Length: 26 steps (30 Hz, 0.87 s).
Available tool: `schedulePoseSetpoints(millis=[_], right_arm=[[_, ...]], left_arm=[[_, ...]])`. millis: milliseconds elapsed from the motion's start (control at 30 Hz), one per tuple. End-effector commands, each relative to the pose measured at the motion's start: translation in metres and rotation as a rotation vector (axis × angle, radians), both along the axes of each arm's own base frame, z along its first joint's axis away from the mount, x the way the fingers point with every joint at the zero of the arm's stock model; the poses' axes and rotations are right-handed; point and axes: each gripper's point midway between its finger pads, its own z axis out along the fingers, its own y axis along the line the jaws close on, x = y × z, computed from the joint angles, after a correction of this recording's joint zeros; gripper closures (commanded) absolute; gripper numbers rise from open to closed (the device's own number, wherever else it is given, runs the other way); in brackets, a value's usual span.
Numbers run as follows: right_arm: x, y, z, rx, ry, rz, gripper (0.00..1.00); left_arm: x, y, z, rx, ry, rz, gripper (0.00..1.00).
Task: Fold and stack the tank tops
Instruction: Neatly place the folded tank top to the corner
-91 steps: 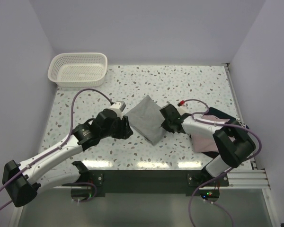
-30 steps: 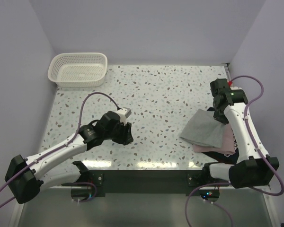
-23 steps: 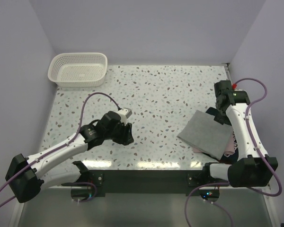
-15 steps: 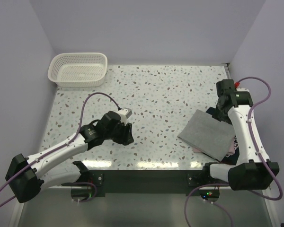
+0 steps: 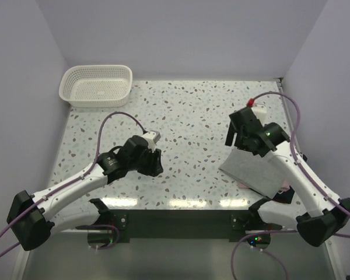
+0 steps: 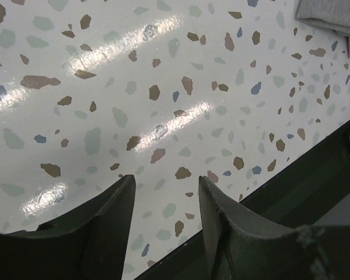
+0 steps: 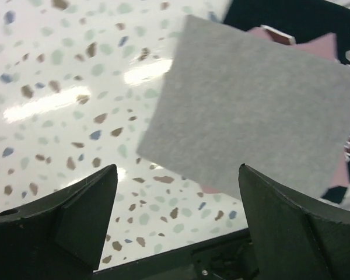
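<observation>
A folded grey tank top (image 5: pixel 252 169) lies flat at the right front of the table, on top of the pile. In the right wrist view the grey top (image 7: pixel 256 111) covers a dusty pink top (image 7: pixel 338 172), which rests on a navy top (image 7: pixel 280 14) with lettering at its edge. My right gripper (image 5: pixel 234 138) hovers just left of the pile, open and empty (image 7: pixel 178 169). My left gripper (image 5: pixel 154 164) stands open over bare table near the front edge (image 6: pixel 166 178), holding nothing. A corner of the grey top (image 6: pixel 332 11) shows far off in the left wrist view.
A white lattice basket (image 5: pixel 96 85) stands at the back left corner. The table's dark front edge (image 6: pixel 315 169) runs close below both grippers. White walls close in the left, back and right sides.
My right gripper let go of the grey top onto the pile, opened, and swung left and toward the table's middle. The left arm barely moved.
</observation>
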Motion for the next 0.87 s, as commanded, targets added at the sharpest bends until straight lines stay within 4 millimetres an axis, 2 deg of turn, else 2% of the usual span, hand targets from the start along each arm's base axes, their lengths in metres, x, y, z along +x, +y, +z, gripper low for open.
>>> schedulePoseSetpoints(millis=[0, 33, 67, 100, 133, 200, 233, 267, 333, 367, 400, 433, 500, 633, 667, 700, 833], right_arm=[[0.019, 0.048, 0.000, 0.054, -0.125, 0.039, 0.12], [0.017, 0.071, -0.001, 0.066, -0.138, 0.094, 0.12], [0.019, 0.085, -0.002, 0.071, -0.152, 0.118, 0.12], [0.022, 0.099, -0.011, 0.046, -0.144, 0.147, 0.11], [0.016, 0.123, -0.015, 0.052, -0.147, 0.212, 0.11], [0.015, 0.155, -0.024, 0.062, -0.169, 0.273, 0.11], [0.006, 0.180, -0.033, 0.057, -0.166, 0.348, 0.11], [0.006, 0.199, -0.033, 0.092, -0.198, 0.376, 0.09], [-0.009, 0.225, -0.049, 0.125, -0.181, 0.464, 0.08], [-0.009, 0.239, -0.046, 0.184, -0.210, 0.485, 0.08], [-0.016, 0.244, -0.057, 0.188, -0.194, 0.531, 0.07], [-0.018, 0.255, -0.051, 0.256, -0.214, 0.556, 0.07], [-0.020, 0.251, -0.057, 0.258, -0.215, 0.558, 0.06], [-0.018, 0.232, -0.051, 0.214, -0.267, 0.546, 0.02], [-0.016, 0.226, -0.042, 0.215, -0.299, 0.529, 0.02], [-0.016, 0.222, -0.043, 0.207, -0.302, 0.529, 0.02], [-0.013, 0.213, -0.028, 0.234, -0.382, 0.506, 0.01]], left_arm=[[0.021, -0.002, 0.038, -0.047, -0.094, 0.065, 0.47], [0.024, -0.003, 0.044, -0.058, -0.102, 0.075, 0.47], [0.028, 0.001, 0.046, -0.051, -0.116, 0.102, 0.47], [0.029, 0.001, 0.048, -0.057, -0.116, 0.119, 0.47], [0.031, 0.001, 0.053, -0.064, -0.122, 0.132, 0.47], [0.036, 0.003, 0.057, -0.071, -0.130, 0.175, 0.47], [0.038, 0.005, 0.061, -0.079, -0.140, 0.193, 0.47], [0.041, 0.007, 0.063, -0.083, -0.150, 0.226, 0.47], [0.044, 0.010, 0.065, -0.088, -0.155, 0.259, 0.47], [0.046, 0.011, 0.066, -0.094, -0.158, 0.283, 0.46], [0.047, 0.012, 0.066, -0.098, -0.160, 0.294, 0.46], [0.049, 0.013, 0.067, -0.099, -0.165, 0.312, 0.46], [0.051, 0.015, 0.068, -0.111, -0.170, 0.341, 0.46], [0.053, 0.022, 0.065, -0.093, -0.167, 0.387, 0.46], [0.052, 0.022, 0.062, -0.085, -0.157, 0.390, 0.46], [0.052, 0.022, 0.061, -0.085, -0.155, 0.392, 0.46], [0.051, 0.023, 0.062, -0.085, -0.151, 0.393, 0.46]])
